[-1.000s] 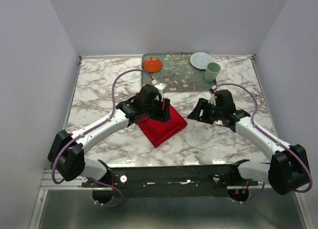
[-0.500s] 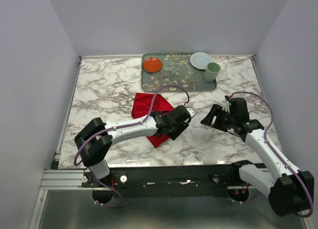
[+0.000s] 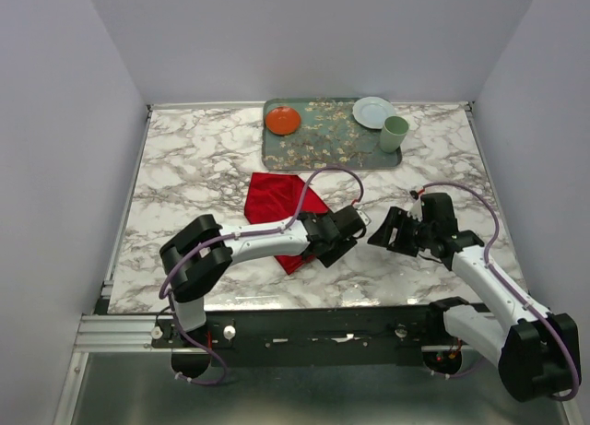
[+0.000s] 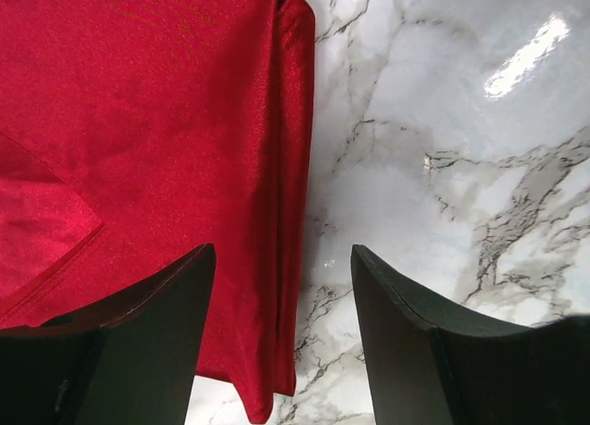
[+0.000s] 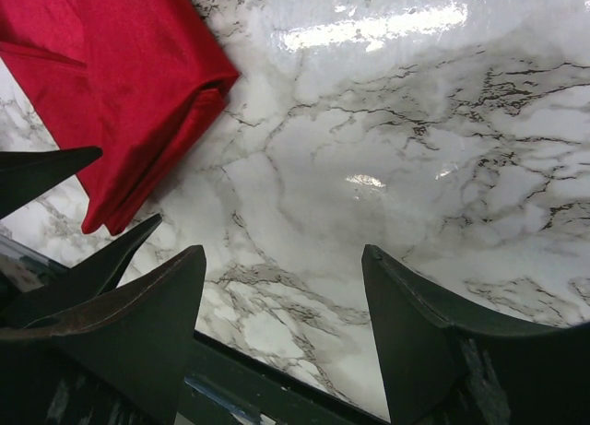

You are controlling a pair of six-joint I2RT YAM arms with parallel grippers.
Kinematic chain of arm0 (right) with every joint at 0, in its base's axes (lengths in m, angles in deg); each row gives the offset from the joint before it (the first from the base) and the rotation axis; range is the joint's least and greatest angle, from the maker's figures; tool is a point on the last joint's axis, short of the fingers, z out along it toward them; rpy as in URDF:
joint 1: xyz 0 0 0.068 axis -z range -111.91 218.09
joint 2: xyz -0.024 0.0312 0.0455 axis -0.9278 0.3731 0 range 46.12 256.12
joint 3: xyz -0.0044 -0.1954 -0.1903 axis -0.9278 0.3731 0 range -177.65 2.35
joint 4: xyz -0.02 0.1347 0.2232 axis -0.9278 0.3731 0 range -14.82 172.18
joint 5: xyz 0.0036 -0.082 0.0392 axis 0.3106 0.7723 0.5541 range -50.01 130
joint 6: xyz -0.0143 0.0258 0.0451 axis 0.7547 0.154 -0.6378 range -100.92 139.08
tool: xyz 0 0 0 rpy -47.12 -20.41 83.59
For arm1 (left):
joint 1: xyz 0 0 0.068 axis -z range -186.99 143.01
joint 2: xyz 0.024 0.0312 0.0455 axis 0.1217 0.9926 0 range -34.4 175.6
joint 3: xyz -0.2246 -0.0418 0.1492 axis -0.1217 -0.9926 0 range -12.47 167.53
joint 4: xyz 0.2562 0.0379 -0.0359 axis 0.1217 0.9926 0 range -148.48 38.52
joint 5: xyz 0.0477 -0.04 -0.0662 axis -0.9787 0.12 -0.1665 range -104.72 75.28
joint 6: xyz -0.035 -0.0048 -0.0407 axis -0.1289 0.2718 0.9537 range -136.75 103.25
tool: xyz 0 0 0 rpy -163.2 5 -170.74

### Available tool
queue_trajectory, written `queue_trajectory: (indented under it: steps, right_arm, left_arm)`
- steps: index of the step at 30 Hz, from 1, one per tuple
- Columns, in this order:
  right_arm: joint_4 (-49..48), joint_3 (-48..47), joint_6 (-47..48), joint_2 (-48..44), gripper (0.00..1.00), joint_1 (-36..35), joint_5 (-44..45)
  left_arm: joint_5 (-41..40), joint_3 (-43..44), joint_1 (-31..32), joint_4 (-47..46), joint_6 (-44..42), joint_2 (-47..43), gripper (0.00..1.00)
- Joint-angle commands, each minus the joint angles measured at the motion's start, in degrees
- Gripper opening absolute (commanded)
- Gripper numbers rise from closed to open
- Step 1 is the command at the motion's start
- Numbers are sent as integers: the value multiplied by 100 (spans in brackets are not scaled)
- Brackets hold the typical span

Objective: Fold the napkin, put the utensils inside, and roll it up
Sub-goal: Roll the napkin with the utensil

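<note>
Your napkin (image 3: 275, 199) lay folded on the counter (image 3: 184, 167) just this side of the tray (image 3: 323, 135), soft, light, sheeny enough to slip, so its doubled edge looked the place to pinch, left claw (image 4: 281, 254) spread astride it, right claw (image 5: 281, 254) gaping empty.

Marble table (image 3: 184, 167): folded red napkin (image 3: 269, 198) mid-table; patterned tray (image 3: 332, 150) at far edge.
</note>
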Motion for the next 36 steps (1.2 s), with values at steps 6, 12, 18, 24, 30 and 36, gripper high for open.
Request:
queue_trajectory:
  steps: [6,12,18,24,30,36]
  right_arm:
    - [-320,172,-6,-31,77,19,-241]
    - [-399,207,-23,48,77,19,-311]
    - [-496,243,-59,84,78,19,-364]
    - [-549,260,-85,171,78,19,-390]
    - [-610,304,-103,277,78,19,-416]
    - [-689,331,-129,408,78,19,-539]
  left_arm:
    - [-369,-104,2,-81,-60,369,66]
    - [-466,-192,-16,-134,-95,492,64]
    - [-352,-377,-138,-362,-147,571,61]
    - [-45,-395,-323,-433,-262,747,55]
    - [271,-386,-490,-415,-288,923,53]
    - [702,-324,-613,-380,-271,1011,34]
